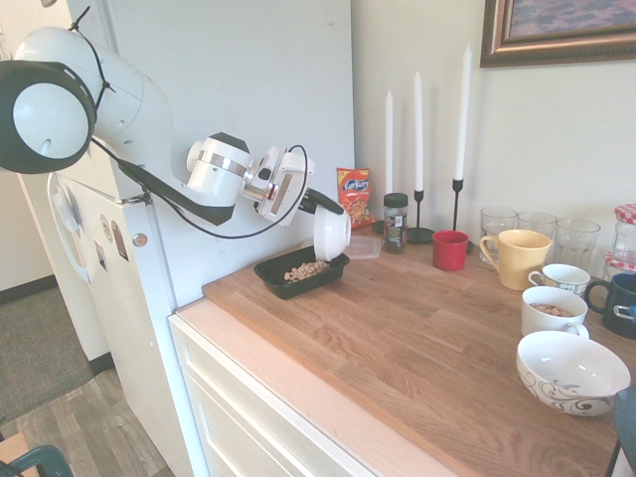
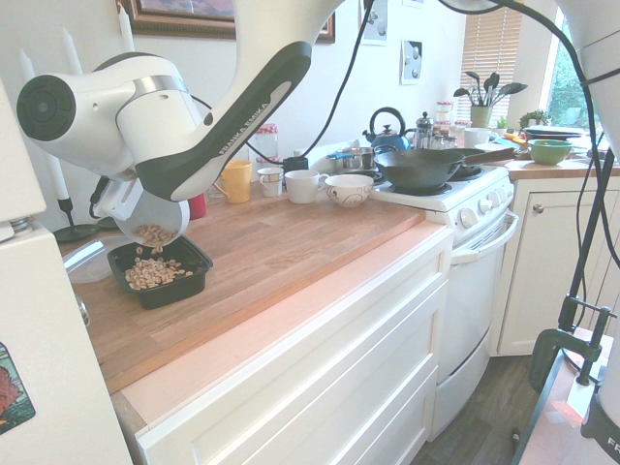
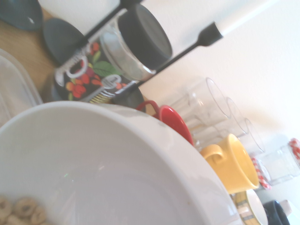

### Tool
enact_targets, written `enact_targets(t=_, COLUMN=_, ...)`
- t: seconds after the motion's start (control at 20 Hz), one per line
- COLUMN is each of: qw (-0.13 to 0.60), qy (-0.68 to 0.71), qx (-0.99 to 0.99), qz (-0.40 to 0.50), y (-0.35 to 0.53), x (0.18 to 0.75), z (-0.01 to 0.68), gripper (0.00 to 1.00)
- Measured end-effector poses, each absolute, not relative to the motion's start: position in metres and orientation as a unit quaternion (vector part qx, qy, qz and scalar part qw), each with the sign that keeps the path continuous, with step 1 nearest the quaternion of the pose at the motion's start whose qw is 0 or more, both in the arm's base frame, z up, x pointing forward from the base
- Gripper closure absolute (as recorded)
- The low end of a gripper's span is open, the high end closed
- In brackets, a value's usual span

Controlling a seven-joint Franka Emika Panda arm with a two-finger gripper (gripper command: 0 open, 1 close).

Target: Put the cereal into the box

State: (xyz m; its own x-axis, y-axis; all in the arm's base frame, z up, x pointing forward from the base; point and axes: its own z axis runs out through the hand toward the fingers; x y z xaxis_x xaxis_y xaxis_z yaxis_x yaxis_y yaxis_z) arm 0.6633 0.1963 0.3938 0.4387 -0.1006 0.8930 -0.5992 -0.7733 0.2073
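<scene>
A white Franka arm's gripper (image 1: 310, 202), clamped on the rim of a white bowl (image 1: 332, 235), tips it over the black box (image 1: 300, 271) at the counter's (image 1: 417, 338) far left corner; the cereal (image 2: 153, 273) lies heaped inside the box, with more in the bowl. Behind stands an orange snack bag (image 1: 354, 196), its lettering too small to read, and a dark-lidded jar (image 3: 112, 61) with a fruit-printed label.

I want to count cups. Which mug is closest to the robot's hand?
The red mug, beside the black candlestick. The yellow mug and the white ones stand farther along the counter from the gripper.
</scene>
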Motion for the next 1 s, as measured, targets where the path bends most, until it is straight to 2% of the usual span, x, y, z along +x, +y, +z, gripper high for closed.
enact_targets(t=1.0, qw=0.235, qy=-0.185, qx=0.798, qz=0.524, y=0.194, x=0.630, z=0.391, gripper=1.00)
